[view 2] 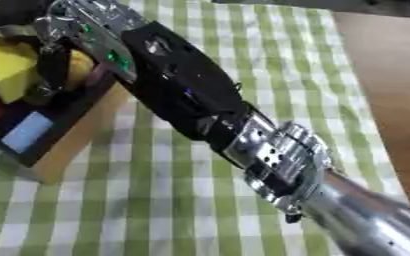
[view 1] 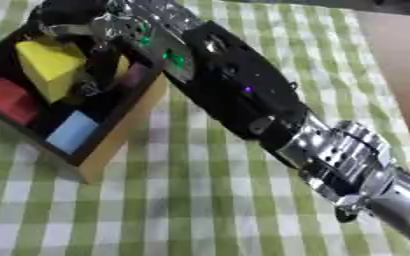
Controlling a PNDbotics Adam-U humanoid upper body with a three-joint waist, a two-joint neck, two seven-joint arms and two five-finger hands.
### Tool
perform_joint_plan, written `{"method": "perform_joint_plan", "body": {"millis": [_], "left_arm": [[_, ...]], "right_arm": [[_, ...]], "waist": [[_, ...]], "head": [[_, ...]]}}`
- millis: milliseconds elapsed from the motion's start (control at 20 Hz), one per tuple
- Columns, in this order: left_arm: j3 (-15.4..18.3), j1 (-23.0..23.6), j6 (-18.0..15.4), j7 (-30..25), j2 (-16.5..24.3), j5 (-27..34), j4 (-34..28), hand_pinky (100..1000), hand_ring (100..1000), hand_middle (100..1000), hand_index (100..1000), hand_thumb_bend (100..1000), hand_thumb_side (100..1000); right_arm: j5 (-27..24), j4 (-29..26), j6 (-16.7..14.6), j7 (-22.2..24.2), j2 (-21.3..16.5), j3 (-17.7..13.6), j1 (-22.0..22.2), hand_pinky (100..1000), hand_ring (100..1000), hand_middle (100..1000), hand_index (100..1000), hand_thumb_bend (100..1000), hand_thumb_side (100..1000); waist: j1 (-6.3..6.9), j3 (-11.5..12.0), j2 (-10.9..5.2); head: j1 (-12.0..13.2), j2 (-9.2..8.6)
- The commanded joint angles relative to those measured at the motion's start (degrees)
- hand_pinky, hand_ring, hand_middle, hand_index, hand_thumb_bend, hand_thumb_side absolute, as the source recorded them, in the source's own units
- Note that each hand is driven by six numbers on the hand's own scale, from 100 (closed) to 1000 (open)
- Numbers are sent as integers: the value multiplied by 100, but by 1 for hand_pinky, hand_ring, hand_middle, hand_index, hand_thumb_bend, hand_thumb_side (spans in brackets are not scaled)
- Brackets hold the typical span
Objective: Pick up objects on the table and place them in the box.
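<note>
We see the right hand [view 1: 112, 37] over the box [view 1: 112, 145] at ten o'clock on the gingham worktop [view 1: 200, 210]; whether its fingers clamp anything, we cannot tell. Red block [view 1: 7, 97], blue block [view 1: 73, 131] already sit inside, likely deposited; the yellow block is still at the hand's fingers.

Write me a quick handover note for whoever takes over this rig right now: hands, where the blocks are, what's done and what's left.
Right hand: reaching from the right across the green checked tablecloth, over the box at upper left, beside the yellow block. Whether its fingers are closed on anything cannot be made out.
Left hand: not in view.
In the box: a red block, a light blue block.
Done: at least those two blocks are in the box; the yellow one is still at the hand's fingers.
Left: no loose objects show on the visible cloth; check the hand for a piece to release, pull the arm back, then check beyond the view.
</note>
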Motion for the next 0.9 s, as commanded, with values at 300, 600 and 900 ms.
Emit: {"method": "perform_joint_plan", "body": {"millis": [300,600,900], "left_arm": [[32,-55,10,-13,69,27,-88,787,802,773,814,341,683],[35,-44,17,-9,66,29,-88,786,803,773,814,341,683],[51,-7,31,4,70,21,-88,787,803,773,814,340,684]], "right_arm": [[-47,77,-70,29,30,-142,-105,950,933,778,955,382,100],[-231,30,68,-16,11,-170,-96,947,921,775,958,402,100],[-492,-228,295,-96,-155,-241,-54,919,897,737,946,355,100]], "waist": [[63,4,-126],[58,-6,-138],[68,-34,-165]], "head": [[31,-55],[52,-55],[91,-35]]}}
